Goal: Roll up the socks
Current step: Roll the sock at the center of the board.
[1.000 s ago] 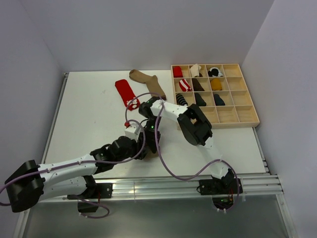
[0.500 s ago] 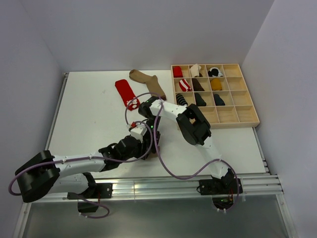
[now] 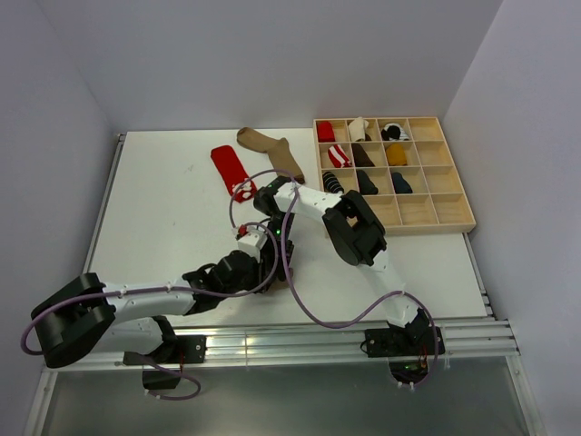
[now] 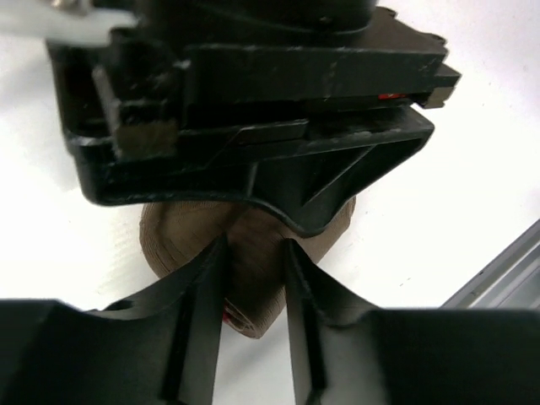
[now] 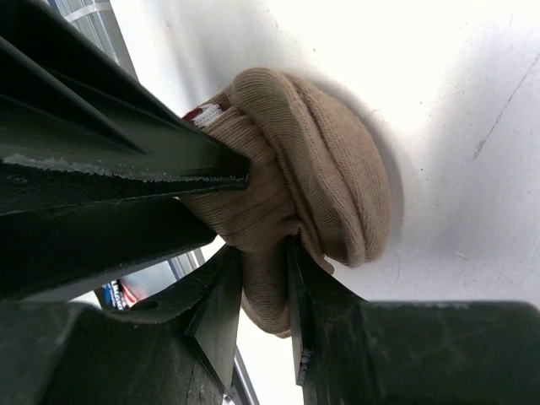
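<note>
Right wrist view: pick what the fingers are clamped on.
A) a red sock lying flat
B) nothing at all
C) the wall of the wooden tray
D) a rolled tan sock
D: the right gripper has a fold of the rolled tan sock pinched between its two fingers, above the white table.

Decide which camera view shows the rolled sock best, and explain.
Right wrist: the rolled sock fills the frame, its coiled layers clear. Left wrist shows it dark and half covered; top external almost wholly hides it.

From the left wrist, the right end effector covers half the rolled sock.
</note>
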Controlling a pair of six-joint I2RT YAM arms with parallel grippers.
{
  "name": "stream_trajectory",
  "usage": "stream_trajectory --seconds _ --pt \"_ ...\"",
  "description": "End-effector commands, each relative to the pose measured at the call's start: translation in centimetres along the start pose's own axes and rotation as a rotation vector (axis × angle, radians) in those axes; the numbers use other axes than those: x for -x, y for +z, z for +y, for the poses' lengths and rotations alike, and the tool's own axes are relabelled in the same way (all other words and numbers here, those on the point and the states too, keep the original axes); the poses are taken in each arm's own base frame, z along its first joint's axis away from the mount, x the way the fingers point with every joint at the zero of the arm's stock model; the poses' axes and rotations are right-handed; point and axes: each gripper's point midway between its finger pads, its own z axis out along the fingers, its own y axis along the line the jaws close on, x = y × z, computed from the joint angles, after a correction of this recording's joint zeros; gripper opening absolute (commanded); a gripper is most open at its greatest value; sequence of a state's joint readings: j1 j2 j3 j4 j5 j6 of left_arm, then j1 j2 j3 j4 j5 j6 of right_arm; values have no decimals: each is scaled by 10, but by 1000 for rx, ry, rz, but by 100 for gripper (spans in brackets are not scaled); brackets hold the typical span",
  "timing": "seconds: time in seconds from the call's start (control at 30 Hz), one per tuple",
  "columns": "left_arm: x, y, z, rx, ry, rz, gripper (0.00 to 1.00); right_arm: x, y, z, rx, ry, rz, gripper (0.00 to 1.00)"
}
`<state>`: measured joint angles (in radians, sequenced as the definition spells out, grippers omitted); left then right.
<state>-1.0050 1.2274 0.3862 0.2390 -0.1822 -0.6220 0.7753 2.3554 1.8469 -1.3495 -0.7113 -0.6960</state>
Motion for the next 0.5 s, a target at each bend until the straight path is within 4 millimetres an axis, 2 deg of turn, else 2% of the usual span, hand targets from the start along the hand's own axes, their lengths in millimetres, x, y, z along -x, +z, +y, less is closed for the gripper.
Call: stream_trajectory --seconds 0.0,0.17,0.4,0.47 --pt "-7 -3 -1 2 -83 12 36 -3 7 -26 -72 -12 28 34" --pt "-24 -5 5 15 -184 44 26 0 7 -26 -80 3 11 38" --pt "-47 -9 18 51 -285 76 0 9 -1 -24 -107 13 -46 46" --pt "-53 -10 24 70 -314 81 0 14 -6 -26 -123 16 -85 49"
